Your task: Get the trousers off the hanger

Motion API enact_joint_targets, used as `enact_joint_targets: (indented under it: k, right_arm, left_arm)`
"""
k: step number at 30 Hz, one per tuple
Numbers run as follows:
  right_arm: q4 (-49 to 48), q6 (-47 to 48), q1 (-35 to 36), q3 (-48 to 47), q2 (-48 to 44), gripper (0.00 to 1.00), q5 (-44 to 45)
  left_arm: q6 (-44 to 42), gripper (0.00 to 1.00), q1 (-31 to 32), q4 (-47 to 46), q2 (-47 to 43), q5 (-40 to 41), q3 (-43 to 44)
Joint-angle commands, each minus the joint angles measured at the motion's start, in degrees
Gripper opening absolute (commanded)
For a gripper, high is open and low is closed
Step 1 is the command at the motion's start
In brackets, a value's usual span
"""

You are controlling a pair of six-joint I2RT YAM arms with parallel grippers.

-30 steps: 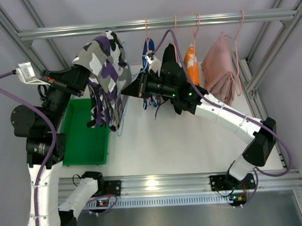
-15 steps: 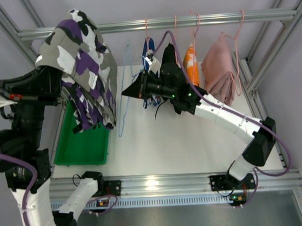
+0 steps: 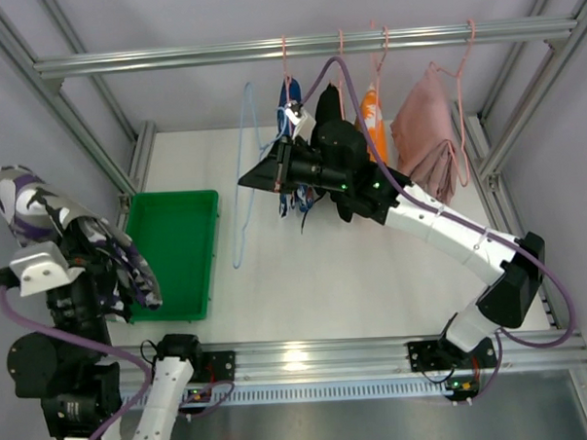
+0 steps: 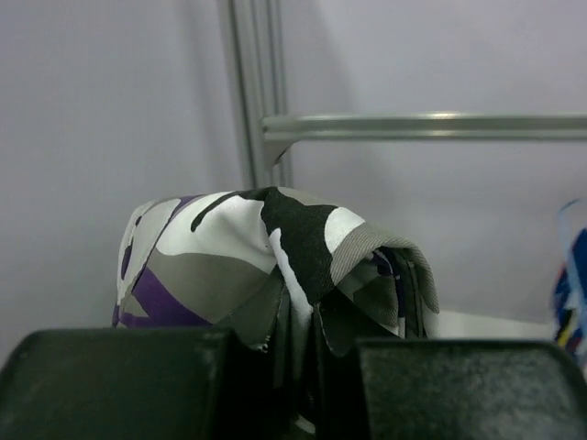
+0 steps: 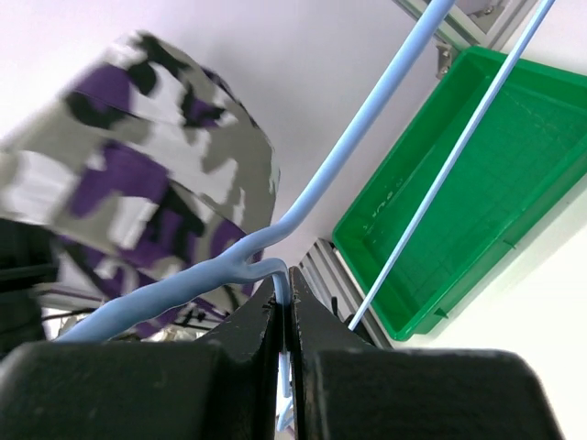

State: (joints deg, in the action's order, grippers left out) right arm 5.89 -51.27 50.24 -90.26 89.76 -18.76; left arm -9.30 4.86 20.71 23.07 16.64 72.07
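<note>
Our left gripper (image 4: 298,341) pinches the trousers (image 4: 257,247) tight, left of the tray (image 3: 178,254), our right gripper (image 5: 286,295) squeezes the bare hanger (image 5: 367,115) right of the tray, so we think they are off and next need lowering into the tray.

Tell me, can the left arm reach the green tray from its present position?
Probably yes: the left claw, shut on the trousers, hangs beside the left edge of the green tray, with nothing visible between them.
</note>
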Motion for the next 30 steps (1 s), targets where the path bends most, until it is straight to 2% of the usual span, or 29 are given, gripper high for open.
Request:
enact_joint_targets:
  k: [1, 3, 8, 16, 24, 30]
  right_arm:
    - [-3.34, 1.34, 0.21, 0.52, -3.62, 0.00, -1.01]
    - [-3.34, 1.69, 0.21, 1.13, -4.32, 0.00, -1.01]
    - [-3.25, 2.05, 0.21, 2.54, -5.29, 0.00, -0.92]
    - [-3.17, 1.96, 0.21, 3.95, -5.64, 0.00, -0.66]
    - [-2.90, 1.78, 0.12, 3.95, -5.29, 0.00, -0.66]
    - [-3.08, 1.34, -0.14, 4.04, -4.85, 0.00, -0.66]
  left_arm:
    - [-12.05, 0.00, -1.17, -7.44, -6.43, 3.03, -4.03]
    - [-14.50, 0.00, -1.17, -4.64, -8.91, 7.07, -7.54]
    - [-18.73, 0.00, -1.17, 0.90, -17.26, 11.03, -14.49]
    - [-20.67, 0.00, -1.35, 4.86, -21.40, 14.29, -18.19]
    - [-18.48, 0.00, -1.44, 3.11, -18.33, 13.59, -22.85]
    - [-13.65, 0.00, -1.44, -6.81, -6.48, 16.76, -28.04]
